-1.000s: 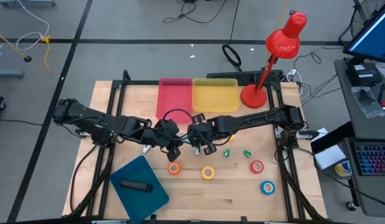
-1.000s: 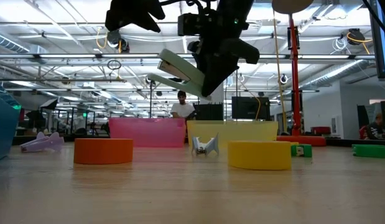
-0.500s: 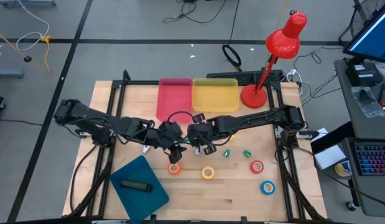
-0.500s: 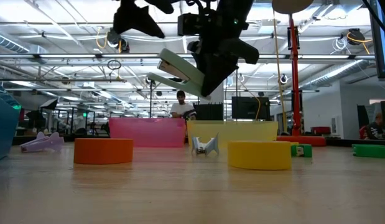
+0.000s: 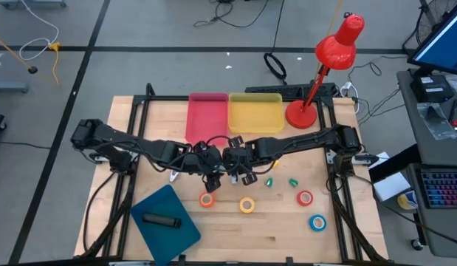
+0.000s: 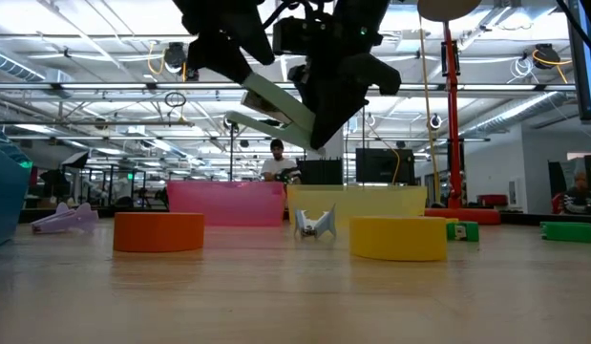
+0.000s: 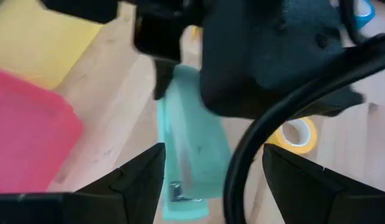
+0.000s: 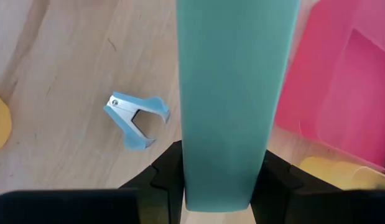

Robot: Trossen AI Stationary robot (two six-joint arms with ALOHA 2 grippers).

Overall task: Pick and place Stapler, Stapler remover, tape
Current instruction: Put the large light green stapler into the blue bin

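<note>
While the orange tape roll point(image 6: 158, 232) and yellow tape roll point(image 6: 398, 238) are sitting nearest on the table point(image 6: 276, 296), the blue staple remover point(image 6: 314, 223) is lying just behind and between them. Above, the right gripper point(image 6: 319, 110) is clamping the pale green stapler point(image 6: 274, 110) in the air, tilted. The left gripper point(image 7: 211, 180) is hanging beside it, fingers spread apart. Beyond are standing the pink bin point(image 6: 223, 204) and yellow bin point(image 6: 371, 201).
</note>
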